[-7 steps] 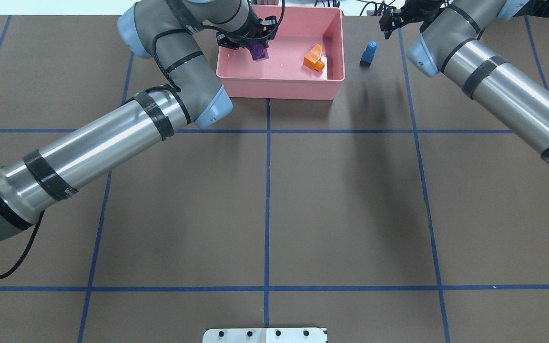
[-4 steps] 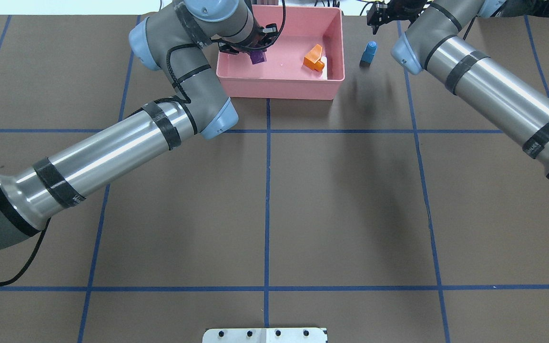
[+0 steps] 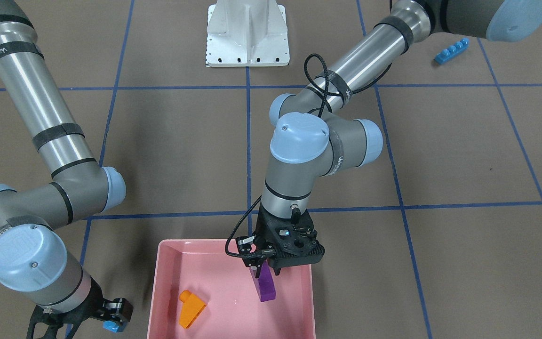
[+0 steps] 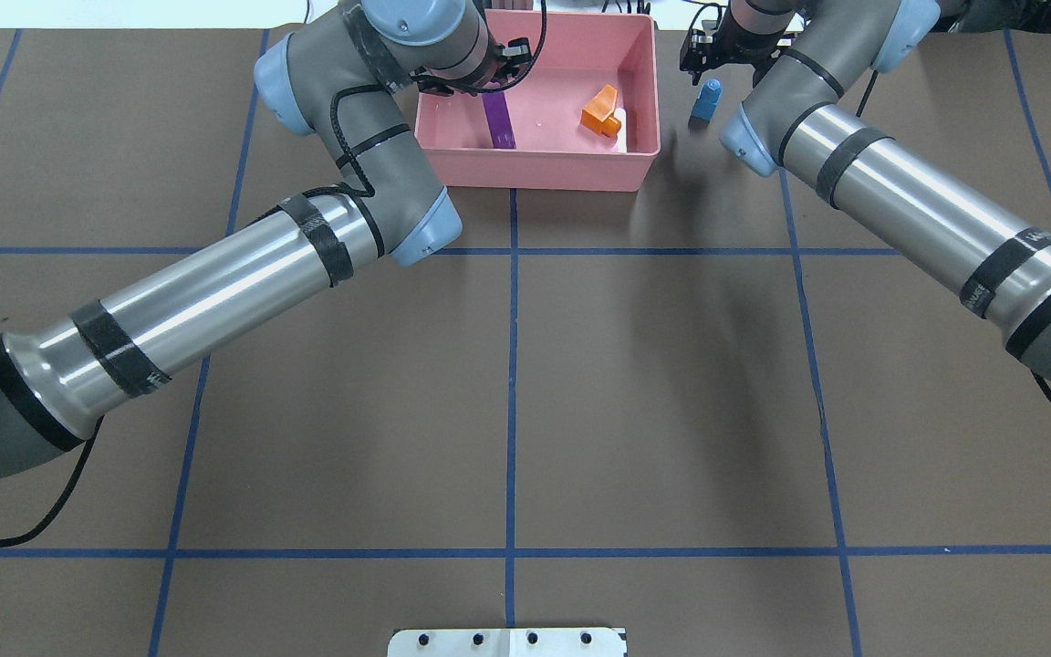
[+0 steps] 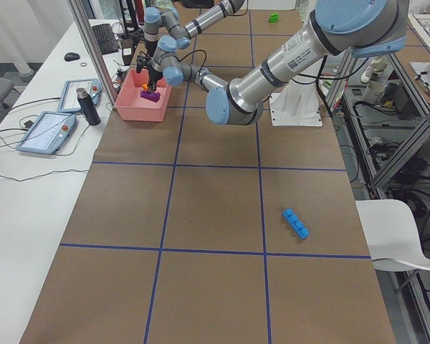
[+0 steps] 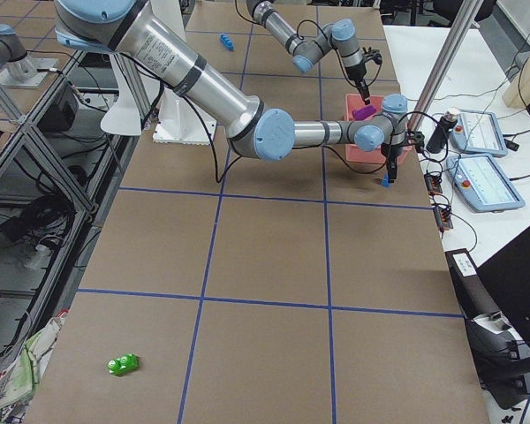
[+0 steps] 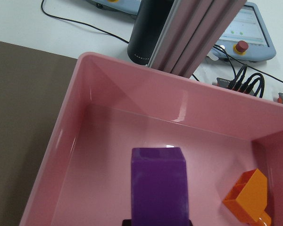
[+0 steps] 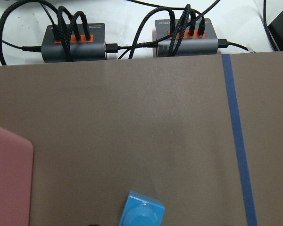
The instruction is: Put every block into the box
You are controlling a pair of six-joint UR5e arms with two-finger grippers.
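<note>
My left gripper [image 3: 264,272] is opening and lets go of the purple sloped brick [image 3: 266,287] inside the pink box [image 3: 158,282], low over its floor. The brick also shows in the overhead view [image 4: 499,123] and the left wrist view [image 7: 159,183]. The orange sloped brick [image 4: 600,109] lies in the box. My right gripper [image 4: 706,66] is open, just above the small light-blue brick [image 4: 706,100], which stands on the table beside the box [image 4: 535,171]. The long light-blue brick [image 3: 451,51] and the green brick [image 6: 122,363] lie far off near the robot's side.
The white robot base [image 3: 247,33] stands at the table's near edge. Beyond the box stand a black bottle [image 7: 146,37], a metal post, tablets and cable hubs [image 8: 75,42]. The long blue brick [image 5: 296,223] lies on open brown table.
My left gripper has moved the purple brick lower and farther into the box. My right arm has swung left, bringing its gripper over the small light-blue brick.
</note>
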